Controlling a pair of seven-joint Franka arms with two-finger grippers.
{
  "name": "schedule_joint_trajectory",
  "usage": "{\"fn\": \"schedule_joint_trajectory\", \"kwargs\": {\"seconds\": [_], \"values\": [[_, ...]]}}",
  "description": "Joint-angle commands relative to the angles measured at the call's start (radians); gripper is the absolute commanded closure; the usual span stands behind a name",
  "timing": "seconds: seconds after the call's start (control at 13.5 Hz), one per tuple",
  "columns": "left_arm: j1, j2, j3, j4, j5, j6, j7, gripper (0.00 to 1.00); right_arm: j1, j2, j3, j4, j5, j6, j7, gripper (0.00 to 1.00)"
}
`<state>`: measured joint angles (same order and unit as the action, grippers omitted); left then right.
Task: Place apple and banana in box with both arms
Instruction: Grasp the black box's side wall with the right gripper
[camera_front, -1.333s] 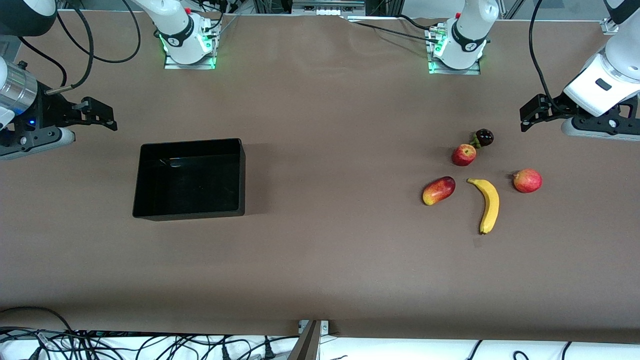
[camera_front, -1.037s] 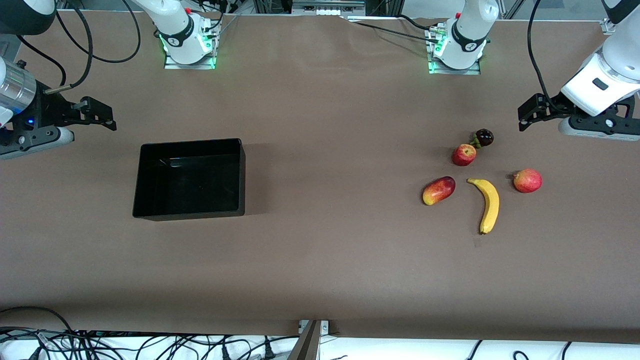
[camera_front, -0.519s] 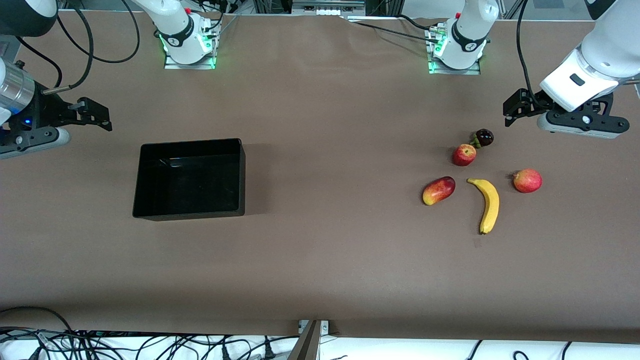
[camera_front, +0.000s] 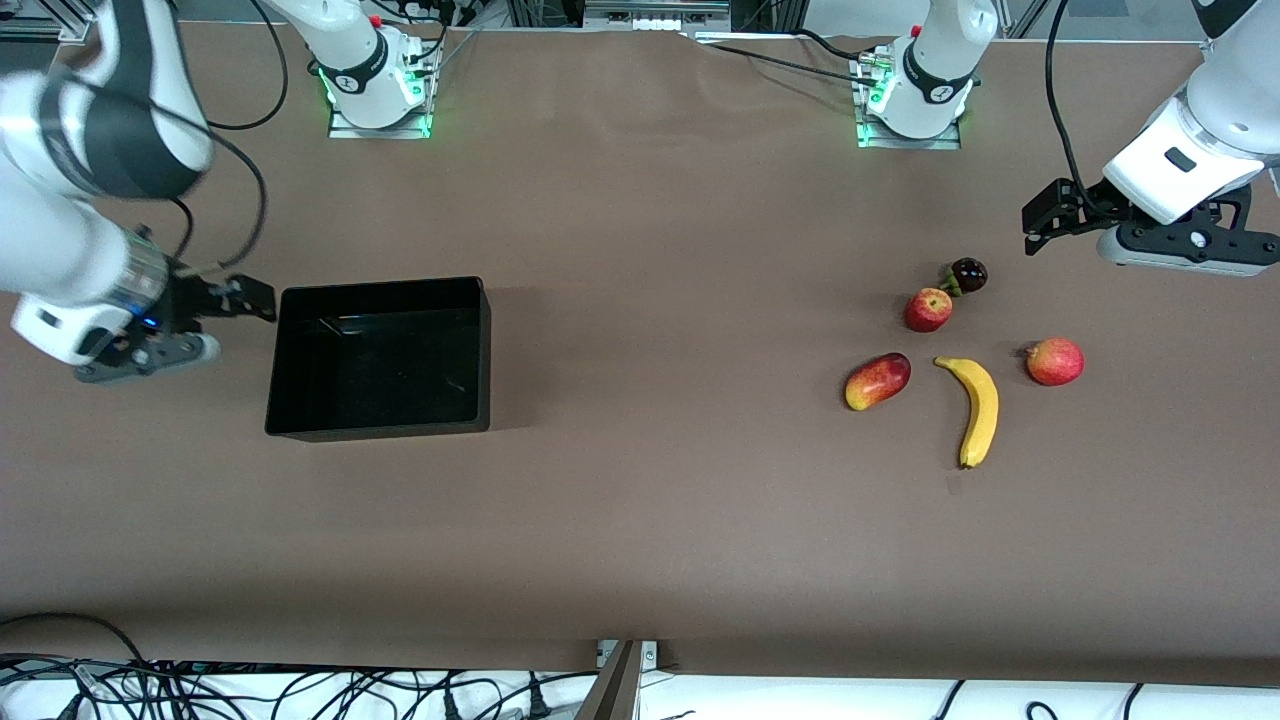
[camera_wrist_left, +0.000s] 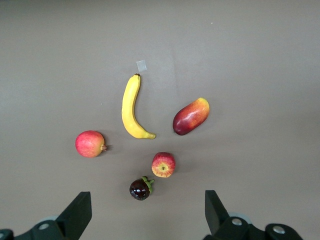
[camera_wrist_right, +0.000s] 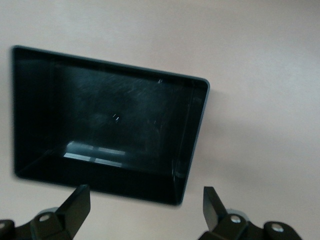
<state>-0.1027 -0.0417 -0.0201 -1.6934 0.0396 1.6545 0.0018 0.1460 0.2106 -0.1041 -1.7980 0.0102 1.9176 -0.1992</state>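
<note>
beside the box (camera_front: 380, 357), right hand (camera_front: 240, 297) spread

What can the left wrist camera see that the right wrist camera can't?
Only the left wrist view shows the fruit: the banana, the apple, a mango-like fruit, a pinkish-red fruit, a dark fruit, and the open left gripper over them. Only the right wrist view shows the black box, with nothing in it, and the open right gripper beside it. Both show the brown table and a pair of black fingers.
</note>
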Motion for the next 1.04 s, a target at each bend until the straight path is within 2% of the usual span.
{"fn": "schedule_joint_trajectory", "kwargs": {"seconds": [0.0, 0.37, 0.52, 0.74, 0.81, 0.96], "values": [[0.003, 0.003, -0.003, 0.024, 0.016, -0.024, -0.005, 0.0, -0.011, -0.001, -0.015, -0.127, -0.009, 0.148, 0.004, 0.0], [0.004, 0.005, -0.001, 0.024, 0.014, -0.03, 0.004, 0.0, -0.04, 0.104, -0.063, -0.161, -0.006, 0.279, -0.074, 0.0], [0.004, 0.006, -0.003, 0.026, 0.014, -0.03, 0.0, 0.0, -0.052, 0.102, -0.063, -0.246, 0.0, 0.374, -0.074, 0.04], [0.008, 0.006, -0.001, 0.026, 0.014, -0.042, 0.006, 0.0, -0.059, 0.104, -0.065, -0.285, 0.025, 0.393, -0.074, 0.07], [0.023, 0.006, -0.001, 0.026, 0.01, -0.042, 0.006, 0.0, -0.059, 0.104, -0.065, -0.291, 0.025, 0.394, -0.075, 0.09], [0.024, 0.006, -0.012, 0.024, 0.009, -0.054, -0.011, 0.0, -0.059, 0.104, -0.065, -0.319, 0.027, 0.402, -0.078, 0.23]]}}
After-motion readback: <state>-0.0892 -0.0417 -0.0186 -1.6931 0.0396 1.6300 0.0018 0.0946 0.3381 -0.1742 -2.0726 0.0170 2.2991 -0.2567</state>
